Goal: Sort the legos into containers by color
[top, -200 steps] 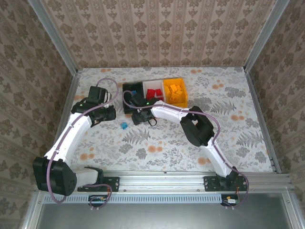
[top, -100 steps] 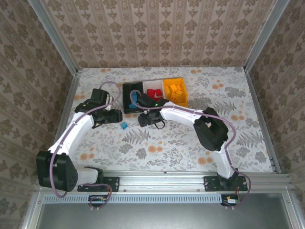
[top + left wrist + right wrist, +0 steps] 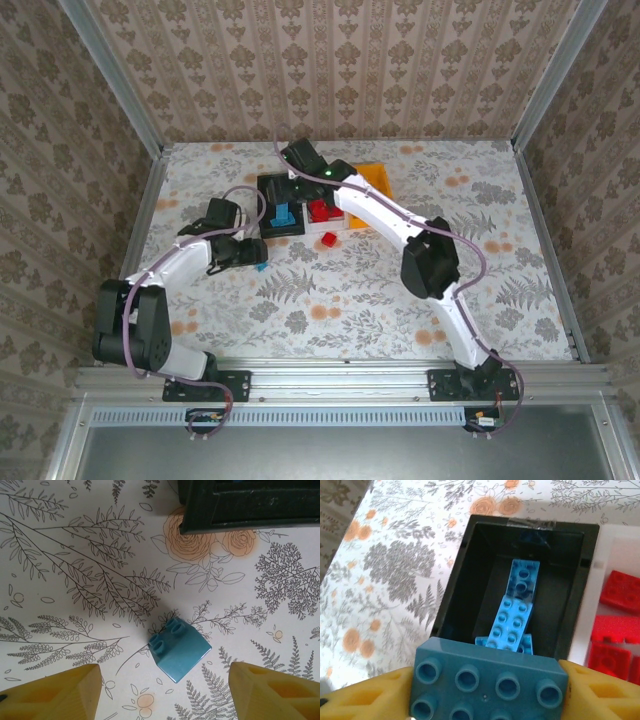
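Top external: right arm (image 3: 370, 205) overhangs the black bin (image 3: 266, 215); a red lego (image 3: 328, 239) lies loose on the table (image 3: 450, 270). Left wrist: left fingers (image 3: 55, 692) spread either side of a teal brick (image 3: 179, 649). Right wrist: right fingers (image 3: 365, 700) pinch a teal lego (image 3: 490, 687) above blue bricks (image 3: 517, 612) in that bin.

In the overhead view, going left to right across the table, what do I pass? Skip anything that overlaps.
Left tool → small blue brick lying loose on the table → loose red brick → orange bin.
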Tool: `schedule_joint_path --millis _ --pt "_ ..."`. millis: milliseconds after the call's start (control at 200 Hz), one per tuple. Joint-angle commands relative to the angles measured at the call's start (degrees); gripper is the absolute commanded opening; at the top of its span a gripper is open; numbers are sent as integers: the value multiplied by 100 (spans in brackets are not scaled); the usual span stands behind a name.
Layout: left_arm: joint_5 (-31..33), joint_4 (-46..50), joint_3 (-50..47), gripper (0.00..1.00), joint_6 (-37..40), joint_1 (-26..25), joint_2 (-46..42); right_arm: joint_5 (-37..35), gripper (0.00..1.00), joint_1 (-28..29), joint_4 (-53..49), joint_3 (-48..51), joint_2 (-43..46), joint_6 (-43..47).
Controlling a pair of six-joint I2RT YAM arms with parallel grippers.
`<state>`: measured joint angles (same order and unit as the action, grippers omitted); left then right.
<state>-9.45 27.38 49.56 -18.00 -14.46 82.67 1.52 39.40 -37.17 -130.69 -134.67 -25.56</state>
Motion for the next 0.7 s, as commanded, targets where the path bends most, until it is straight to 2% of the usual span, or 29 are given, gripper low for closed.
schedule_joint_path --millis 0,80,190,405,695 --pt "-25 -156 0 69 -35 44 17 176 75 -109 -401 -806 -536 -122" --pt "-61 -138 17 70 -12 37 127 230 76 -165 -557 -1219 -722 -195" --pt "-64 -190 -13 70 20 37 272 221 77 -169 -502 -898 -418 -99" --pt "-150 -384 2 70 15 31 564 119 78 -195 110 1285 968 -17" --pt "-92 -535 88 69 70 6 863 40 78 -204 531 3826 2234 -383"
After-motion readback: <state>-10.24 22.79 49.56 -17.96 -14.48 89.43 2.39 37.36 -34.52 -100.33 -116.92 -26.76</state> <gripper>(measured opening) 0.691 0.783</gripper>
